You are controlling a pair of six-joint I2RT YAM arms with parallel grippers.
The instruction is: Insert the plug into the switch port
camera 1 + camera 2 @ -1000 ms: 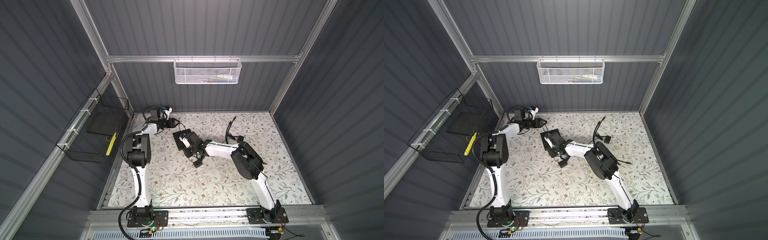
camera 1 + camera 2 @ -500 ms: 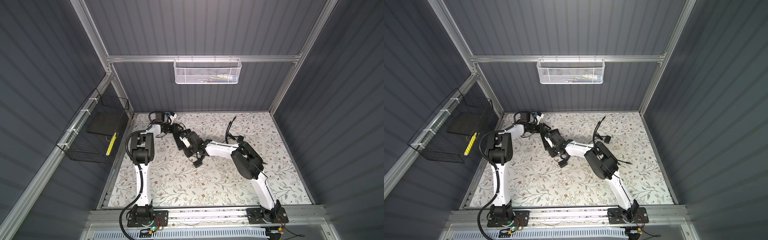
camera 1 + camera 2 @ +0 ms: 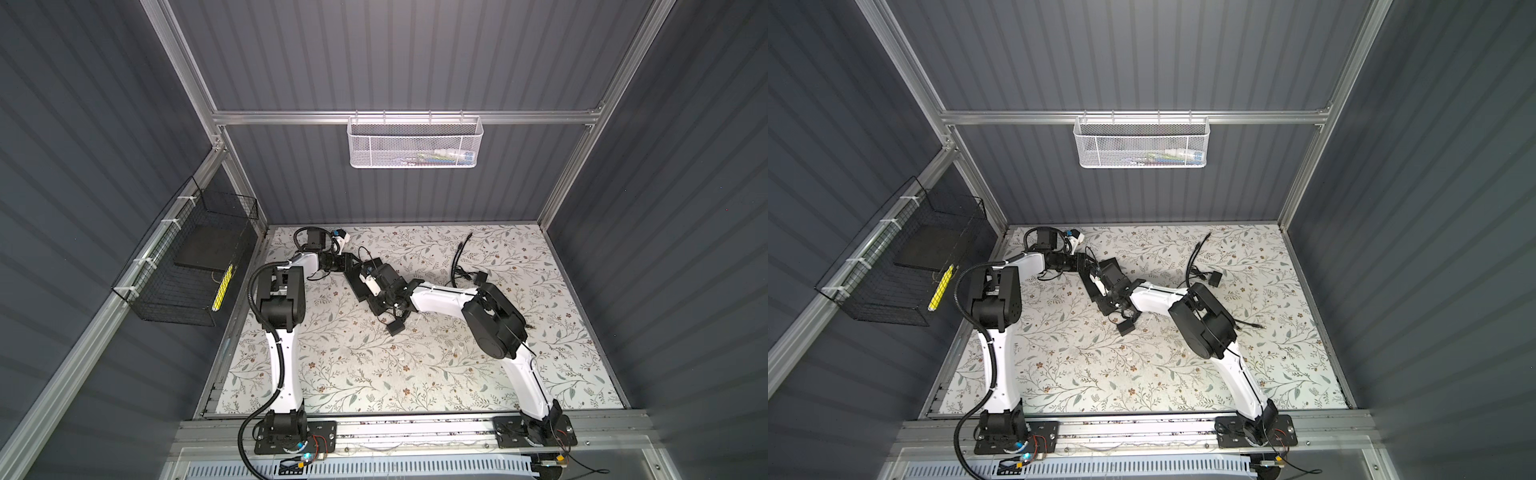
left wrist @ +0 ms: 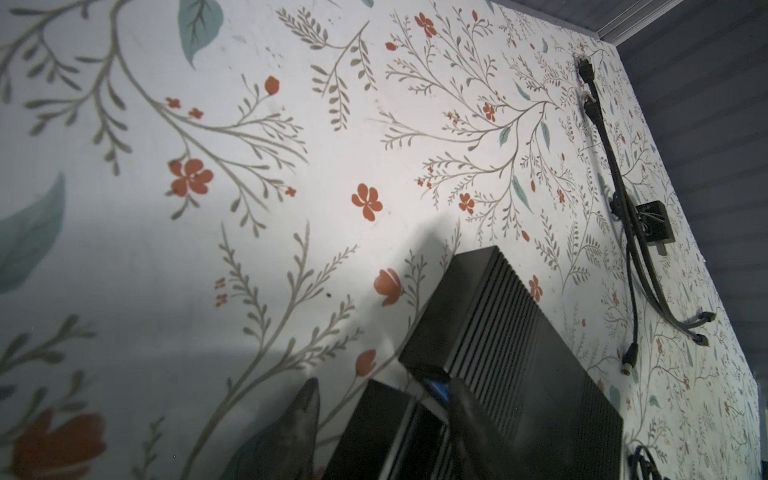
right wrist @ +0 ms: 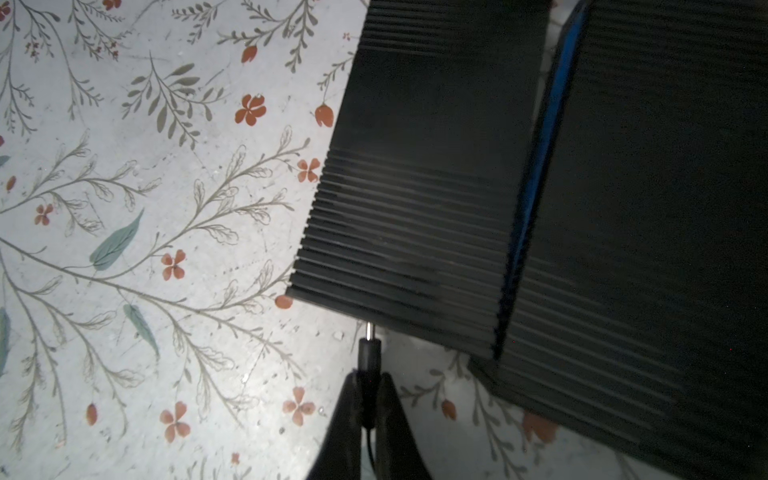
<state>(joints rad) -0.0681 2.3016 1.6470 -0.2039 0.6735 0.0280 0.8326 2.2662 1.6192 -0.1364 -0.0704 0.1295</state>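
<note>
Toward the back-left corner of the surface (image 4: 249,208), your left gripper (image 4: 382,388) is straddling the end of the black switch box (image 5: 419,187), probably bracing it. Can't tell if it's actually clamping. Your right gripper (image 5: 368,382) is pinching the plug (image 5: 369,353) tight, its pin sitting right at the box's ribbed edge; the port itself is hiding. Loose cables (image 4: 623,232) are lying well clear, nearer the back edge.

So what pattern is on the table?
The table is white, with grey-green leafy twigs and small red-orange flowers. The right wrist view shows it best.
</note>
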